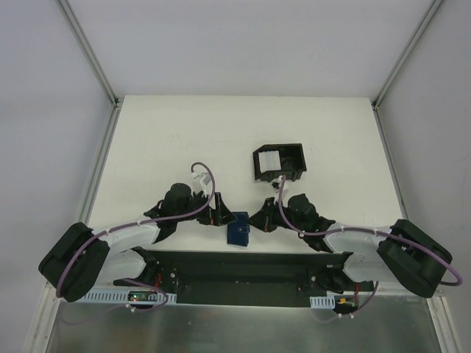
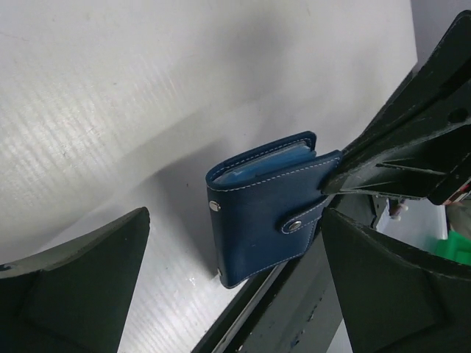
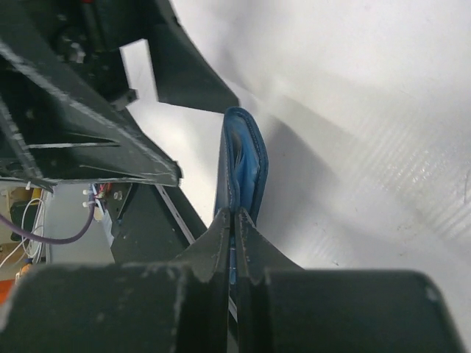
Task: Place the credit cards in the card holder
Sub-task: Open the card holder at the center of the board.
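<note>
The card holder (image 2: 261, 213) is a dark blue wallet held up over the table's near side, folded, with its snap strap (image 2: 298, 224) across the cover. My right gripper (image 3: 234, 218) is shut on one edge of the card holder (image 3: 246, 158); its fingers (image 2: 368, 165) reach in from the right in the left wrist view. My left gripper (image 2: 235, 294) is open, its fingers wide apart on either side of the wallet and not touching it. From above, the card holder (image 1: 238, 231) sits between the left gripper (image 1: 223, 213) and the right gripper (image 1: 255, 220). Pale credit cards (image 1: 268, 161) lie in a black box.
The black open-topped box (image 1: 280, 163) stands behind the grippers, right of centre. A dark mounting rail (image 1: 235, 276) runs along the table's near edge, just below the wallet. White enclosure walls close in the table (image 1: 176, 132) on the left, right and back.
</note>
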Controlling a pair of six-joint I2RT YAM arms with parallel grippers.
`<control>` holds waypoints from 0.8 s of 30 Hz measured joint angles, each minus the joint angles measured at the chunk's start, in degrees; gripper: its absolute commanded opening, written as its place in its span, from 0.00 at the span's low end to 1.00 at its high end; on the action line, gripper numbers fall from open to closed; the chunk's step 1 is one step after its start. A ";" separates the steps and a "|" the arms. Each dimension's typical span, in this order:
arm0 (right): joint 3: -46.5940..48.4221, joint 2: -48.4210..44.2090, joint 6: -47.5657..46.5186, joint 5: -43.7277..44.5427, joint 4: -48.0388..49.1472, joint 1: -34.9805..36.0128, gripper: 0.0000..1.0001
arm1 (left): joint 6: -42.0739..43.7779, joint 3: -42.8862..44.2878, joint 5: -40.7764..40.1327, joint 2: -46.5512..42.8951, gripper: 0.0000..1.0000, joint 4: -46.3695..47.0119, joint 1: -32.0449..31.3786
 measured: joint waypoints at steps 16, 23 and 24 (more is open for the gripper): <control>-0.04 -5.95 -5.95 -0.04 -3.93 0.04 0.00 | -10.51 -6.67 17.29 25.92 0.57 42.56 2.47; -0.04 -5.95 -6.14 0.22 -5.29 0.02 0.00 | -14.23 -8.07 19.26 29.59 0.36 46.40 3.19; -0.04 -5.95 -6.14 0.26 -5.42 0.04 0.00 | -14.43 -8.09 19.32 29.59 0.32 46.58 3.19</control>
